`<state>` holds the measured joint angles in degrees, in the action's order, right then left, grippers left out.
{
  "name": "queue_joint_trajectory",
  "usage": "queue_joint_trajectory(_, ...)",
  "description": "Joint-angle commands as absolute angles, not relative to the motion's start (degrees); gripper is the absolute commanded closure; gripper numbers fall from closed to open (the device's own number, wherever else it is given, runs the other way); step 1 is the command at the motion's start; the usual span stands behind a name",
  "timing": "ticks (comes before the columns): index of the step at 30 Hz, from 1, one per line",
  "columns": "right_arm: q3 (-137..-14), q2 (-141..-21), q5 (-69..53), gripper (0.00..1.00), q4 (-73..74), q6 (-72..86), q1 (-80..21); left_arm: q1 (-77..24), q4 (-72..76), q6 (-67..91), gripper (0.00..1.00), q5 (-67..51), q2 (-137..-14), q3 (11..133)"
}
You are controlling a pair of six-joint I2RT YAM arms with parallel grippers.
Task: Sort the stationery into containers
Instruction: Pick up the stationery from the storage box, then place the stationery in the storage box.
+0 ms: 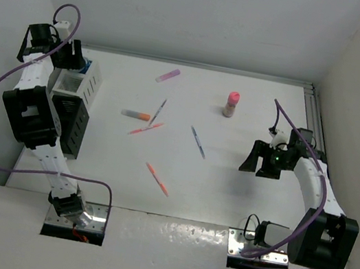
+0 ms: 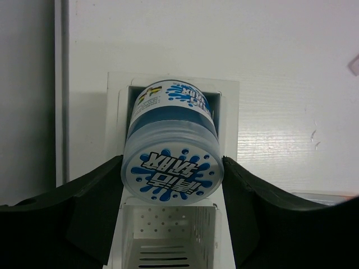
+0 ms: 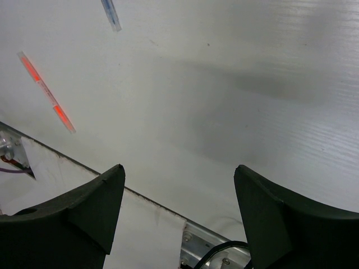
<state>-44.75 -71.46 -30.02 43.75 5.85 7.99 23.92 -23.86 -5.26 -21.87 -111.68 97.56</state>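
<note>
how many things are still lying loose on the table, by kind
thin pens: 4
thick markers: 2
pink-capped bottle: 1
total: 7
not counted: the jar between the fingers of the left end effector

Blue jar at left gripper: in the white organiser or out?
Partly in. Left wrist view: the blue jar's far end sits inside a white organiser compartment, labelled end sticking out between the left gripper's fingers.
</note>
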Motion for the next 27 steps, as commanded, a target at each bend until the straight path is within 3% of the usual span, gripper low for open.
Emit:
queue_joint_trajectory(1,-44.56,-71.54,-29.88,0.23,42.45,5.98,7.47,23.47,-22.33,-5.10,0.48,-21.53,-111.80,99.49)
queue_joint_trajectory(8,-44.56,-71.72,-30.06,0.23,42.28,6.06,7.47,23.12,-24.34,-6.59,0.70,-22.94,-110.83,103.34)
queue_joint_trajectory(20,-43.77,-71.63,-30.15,0.23,42.01,6.06,7.38,22.33,-44.81,-15.36,0.84,-20.31,-121.90,130.41)
queue_joint_trajectory(27,-43.77,-71.98,-30.41,0.23,41.92,6.24,7.38,21.71,-48.51,-19.07,0.91,-22.84,-122.52,129.46)
